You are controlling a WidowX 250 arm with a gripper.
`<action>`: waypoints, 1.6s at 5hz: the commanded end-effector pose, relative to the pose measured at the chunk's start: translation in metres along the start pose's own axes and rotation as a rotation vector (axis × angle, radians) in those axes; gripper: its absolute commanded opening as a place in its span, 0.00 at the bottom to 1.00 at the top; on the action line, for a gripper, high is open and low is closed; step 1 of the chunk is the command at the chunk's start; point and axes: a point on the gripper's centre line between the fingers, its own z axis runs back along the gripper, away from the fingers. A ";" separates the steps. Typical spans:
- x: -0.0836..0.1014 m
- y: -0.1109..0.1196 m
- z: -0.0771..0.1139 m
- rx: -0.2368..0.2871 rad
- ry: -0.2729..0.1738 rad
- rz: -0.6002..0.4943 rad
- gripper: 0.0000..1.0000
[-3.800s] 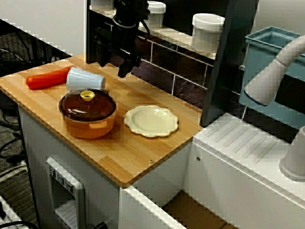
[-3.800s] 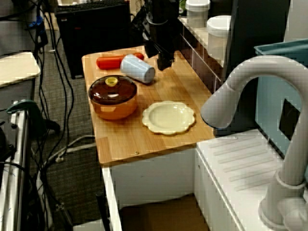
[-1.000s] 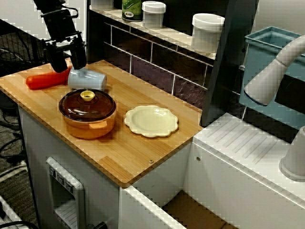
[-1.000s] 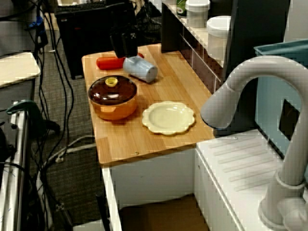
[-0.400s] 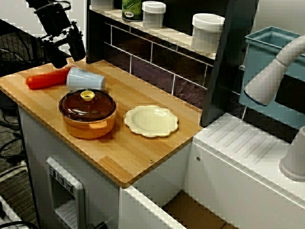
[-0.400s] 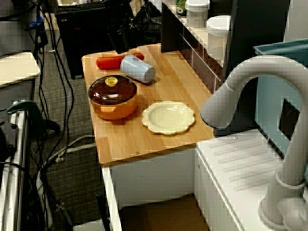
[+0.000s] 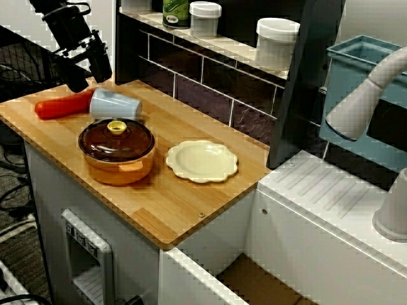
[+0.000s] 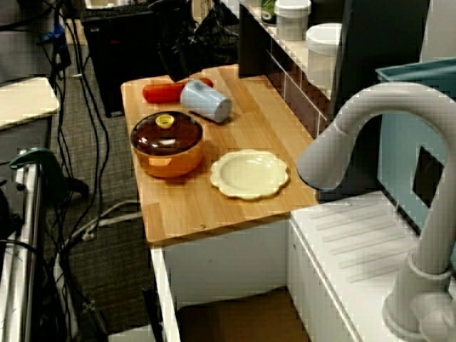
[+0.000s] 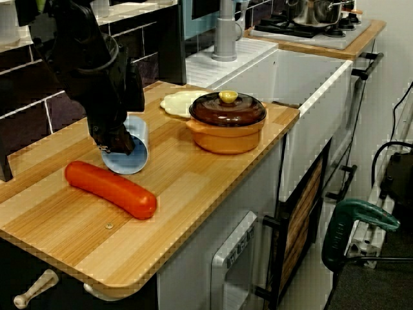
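My gripper [image 7: 92, 79] hangs open just above the left back corner of the wooden counter [image 7: 184, 203], with nothing between its fingers. Right below it a light blue cup [image 7: 116, 105] lies on its side. In the view from the counter's end the gripper [image 9: 117, 143] hovers at the open mouth of the cup [image 9: 134, 155]. A red sausage [image 7: 60, 106] lies beside the cup's mouth, nearer the counter's end. In the view from the sink the gripper merges with the dark background behind the cup [image 8: 206, 102] and sausage [image 8: 164, 92].
An orange pot with a brown lid [image 7: 116, 149] stands in front of the cup. A cream scalloped plate [image 7: 202, 160] lies to its right. Jars [image 7: 276, 41] stand on the tiled back shelf. A white sink unit [image 7: 331, 203] with a faucet [image 7: 365, 95] adjoins the counter.
The gripper went from the back wall leftward to the cup, dipped low at the cup's mouth a second ago, then rose slightly. The cup rocked a little and stays lying down.
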 end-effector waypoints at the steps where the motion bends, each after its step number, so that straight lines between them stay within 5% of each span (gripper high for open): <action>1: -0.007 0.002 0.010 -0.066 -0.018 -0.019 1.00; 8: 0.007 0.003 -0.002 -0.204 -0.022 0.086 1.00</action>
